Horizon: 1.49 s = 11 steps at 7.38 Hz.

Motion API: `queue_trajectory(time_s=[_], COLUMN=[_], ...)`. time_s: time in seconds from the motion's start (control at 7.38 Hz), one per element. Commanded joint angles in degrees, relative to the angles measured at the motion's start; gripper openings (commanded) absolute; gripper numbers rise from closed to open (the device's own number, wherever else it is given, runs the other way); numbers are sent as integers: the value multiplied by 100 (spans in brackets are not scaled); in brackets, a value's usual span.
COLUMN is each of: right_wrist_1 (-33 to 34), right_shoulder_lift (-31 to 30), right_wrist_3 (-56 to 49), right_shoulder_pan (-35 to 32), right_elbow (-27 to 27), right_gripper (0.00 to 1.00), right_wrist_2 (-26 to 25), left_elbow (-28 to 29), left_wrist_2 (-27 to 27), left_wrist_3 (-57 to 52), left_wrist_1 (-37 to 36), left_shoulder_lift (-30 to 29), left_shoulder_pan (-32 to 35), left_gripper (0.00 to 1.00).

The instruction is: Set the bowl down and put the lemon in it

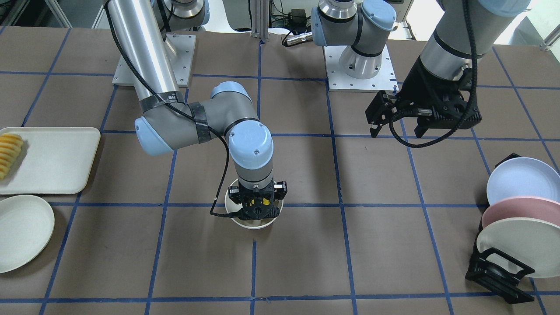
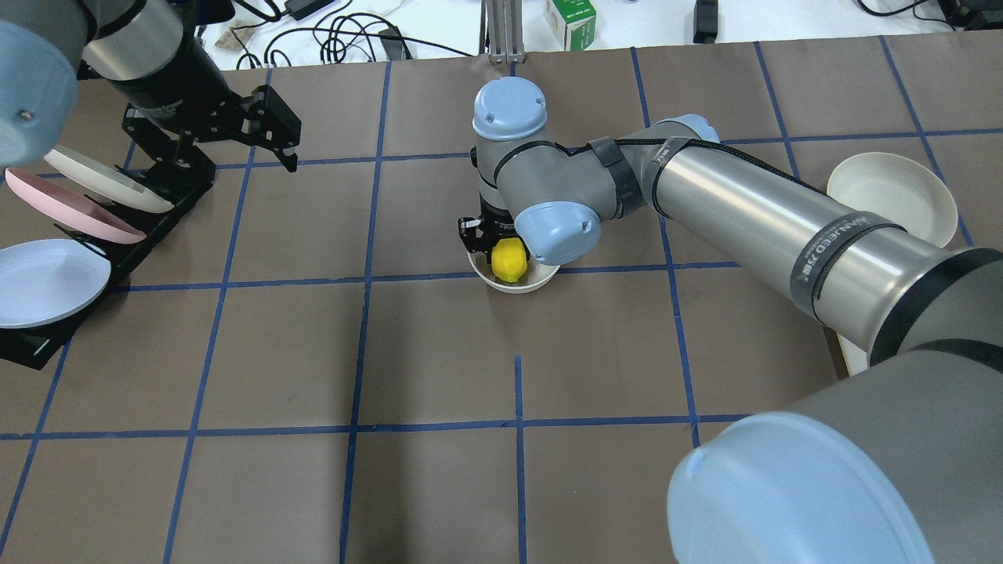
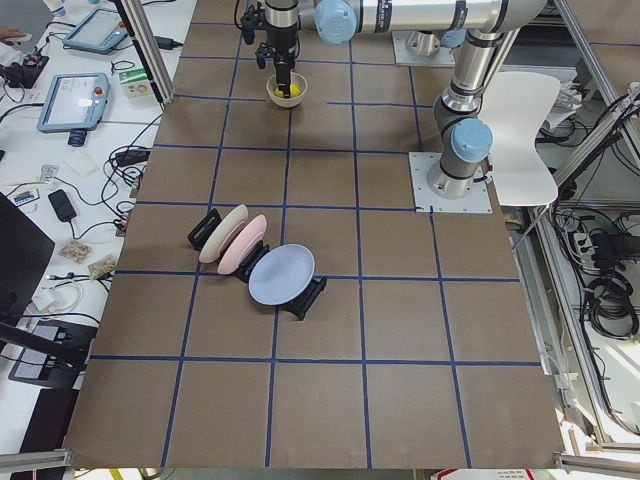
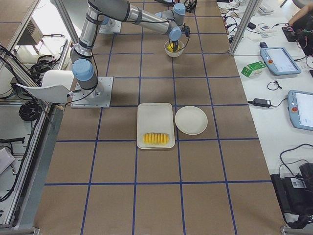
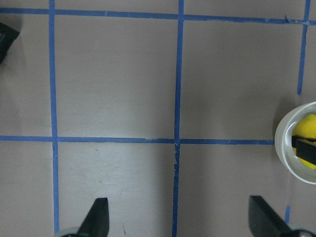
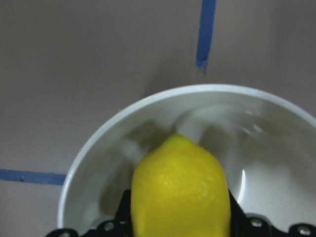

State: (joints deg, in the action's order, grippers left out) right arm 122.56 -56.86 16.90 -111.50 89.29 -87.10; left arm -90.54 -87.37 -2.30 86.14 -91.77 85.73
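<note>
The off-white bowl (image 1: 253, 225) stands on the brown table near its middle; it also shows in the overhead view (image 2: 521, 283) and at the right edge of the left wrist view (image 5: 286, 143). My right gripper (image 1: 257, 209) points straight down into the bowl and is shut on the yellow lemon (image 2: 509, 260). In the right wrist view the lemon (image 6: 180, 192) sits between the fingers, inside the bowl's rim (image 6: 123, 121) and above its glossy bottom. My left gripper (image 1: 396, 127) is open and empty, above the table near the plate rack.
A black rack (image 1: 498, 267) with blue, pink and off-white plates stands on the robot's left. A white tray (image 1: 57, 162) with sliced yellow food (image 1: 8, 153) and a shallow off-white plate (image 1: 22, 232) lie on the robot's right.
</note>
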Motion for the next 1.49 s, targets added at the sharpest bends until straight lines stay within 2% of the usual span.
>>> queue_trajectory(time_s=[0.0,0.14,0.27,0.41,0.68,0.81,0.95,1.36], right_wrist_1=[-82,-118,-458,-1218,-2407,-2882,-2956,-2896], right_shoulder_lift=[-219,-760,-1392,-1990,-2950,-3163,-3191,-3235], right_wrist_3=[7,-2,-2,-2,-203,-509,-1173,-1435], right_shoulder_pan=[49,85,137,416,1364,1681,1833,1834], right_elbow=[-51,-78,-70,-52,-87,-78,-61,0], right_gripper=[100,100,100,100,100,100,100,100], right_wrist_2=[-97,-71,-79,-123,-159,-141,-185,-141], left_elbow=[-359,-360,-342,-342,-289,-289,-289,-280], left_wrist_2=[-8,-17,-34,-269,-272,-228,-228,-254], left_wrist_3=[11,2,2,11,-33,-42,-33,-33], left_wrist_1=[-18,-18,-10,-27,-18,-18,-18,8], left_shoulder_lift=[221,230,230,221,247,239,230,195], left_shoulder_pan=[40,40,40,40,49,49,49,49], left_gripper=[100,100,100,100,100,100,100,100])
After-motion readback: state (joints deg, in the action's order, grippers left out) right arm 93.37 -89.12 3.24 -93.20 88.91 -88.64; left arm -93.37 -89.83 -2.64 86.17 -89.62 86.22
